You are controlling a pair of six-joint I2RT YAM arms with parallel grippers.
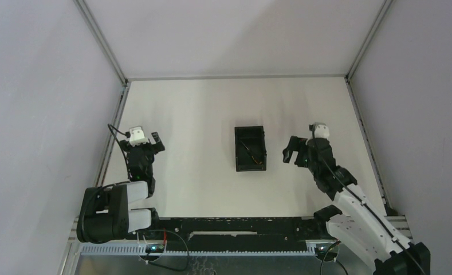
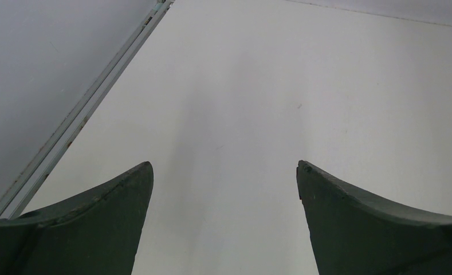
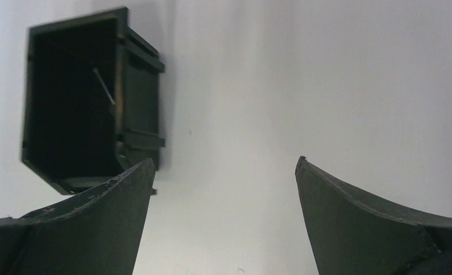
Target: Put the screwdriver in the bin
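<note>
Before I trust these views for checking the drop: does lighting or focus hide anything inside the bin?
Top external: even light, the screwdriver shows faintly in the bin. Right wrist: bin interior nearly black, only the pale shaft catches light. Left wrist: just a soft shadow on the table.

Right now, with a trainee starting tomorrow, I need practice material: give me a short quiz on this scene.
1. True or false: the screwdriver lies inside the bin.
2. Multiple choice: the right fingers are A) shut on the screwdriver B) open, holding nothing C) inside the bin.
3. Fill in: seen from above, the bin stands to the ___ of the right fingers.
Key: 1 true; 2 B; 3 left.
</note>
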